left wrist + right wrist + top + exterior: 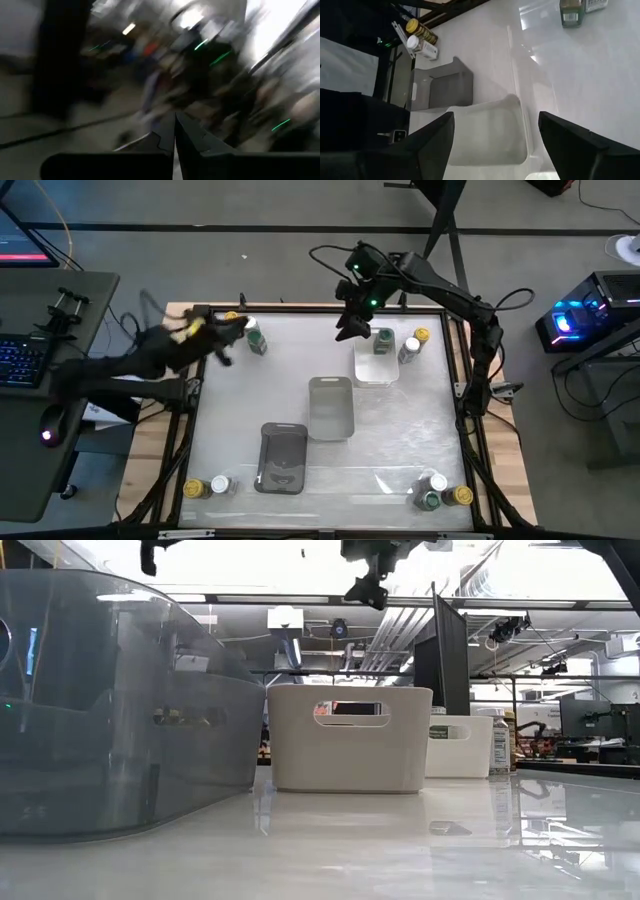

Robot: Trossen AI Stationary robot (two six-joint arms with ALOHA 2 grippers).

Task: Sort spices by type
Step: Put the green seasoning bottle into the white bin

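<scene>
My right gripper [350,330] hangs above the far middle of the desk [400,440], fingers [432,145] spread wide and holding nothing, just beside the white tray [375,366] and the green-lidded jar [384,339] at its far edge. My left gripper [232,332] is raised over the far left corner, its fingers [175,135] pressed together with nothing visible between them, close to another green-lidded jar [256,340]. The spice jars sit in small clusters at all four corners of the desk, and one green-lidded jar stands in the white tray, but none that I can see lies in the grey tray [331,407] or the dark tray [283,457]. I judge sorting has barely begun; next, my right fingers should drop around a jar at the far right corner, close, and carry it to a tray.
</scene>
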